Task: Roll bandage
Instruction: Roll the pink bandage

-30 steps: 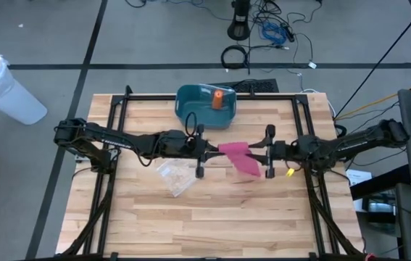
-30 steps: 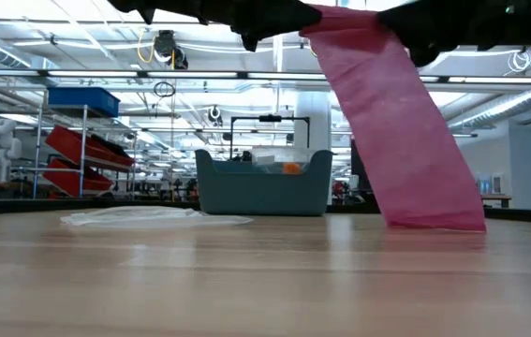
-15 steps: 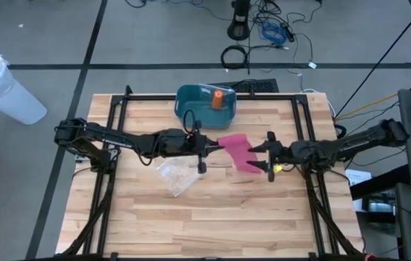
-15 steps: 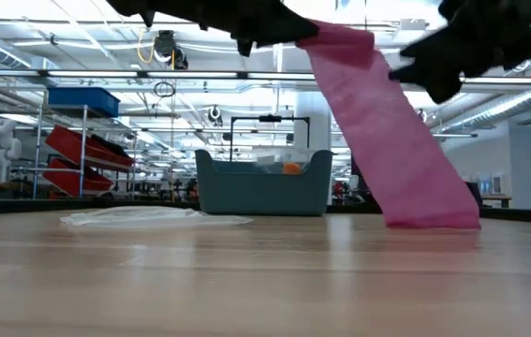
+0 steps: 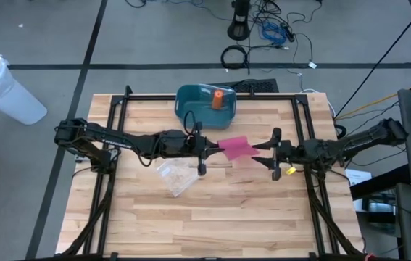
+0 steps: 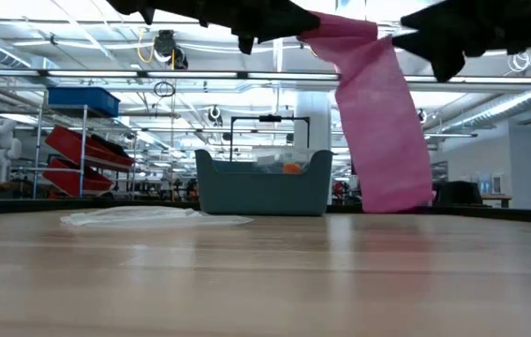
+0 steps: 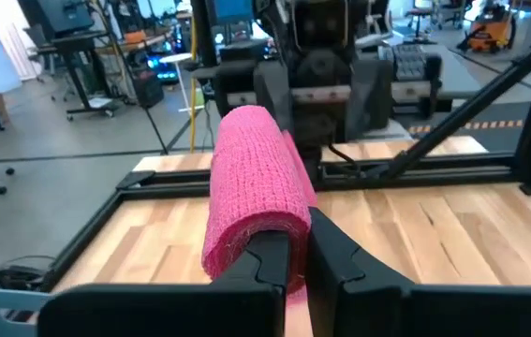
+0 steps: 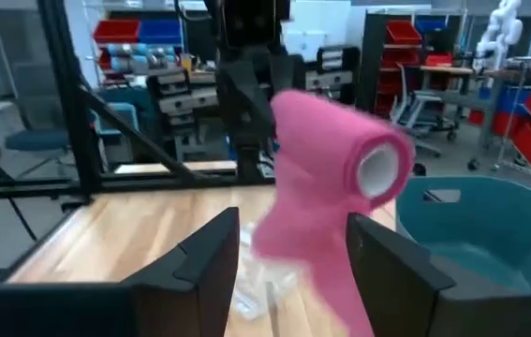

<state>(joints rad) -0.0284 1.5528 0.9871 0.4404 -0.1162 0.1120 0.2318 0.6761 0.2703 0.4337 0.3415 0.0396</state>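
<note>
Two grippers meet above the middle of the tabletop (image 5: 212, 217), and we see the pink bandage (image 5: 235, 148) held up between them. From above, the left gripper (image 5: 204, 150) grips the roll's end and the right gripper (image 5: 272, 154) sits just beside its other end. The left wrist view shows what the overhead cannot: the left fingers (image 7: 265, 262) are clamped tight on the roll's near end. In the right wrist view the right gripper's fingers (image 8: 199, 248) stand spread apart, released, with the roll's hollow core ahead of them. The low view and the right wrist view show the loose tail (image 6: 385, 140) hanging toward the tabletop. A teal bin (image 5: 204, 105) sits at the far edge, and a clear wrapper (image 5: 175, 175) lies near the left gripper.
</note>
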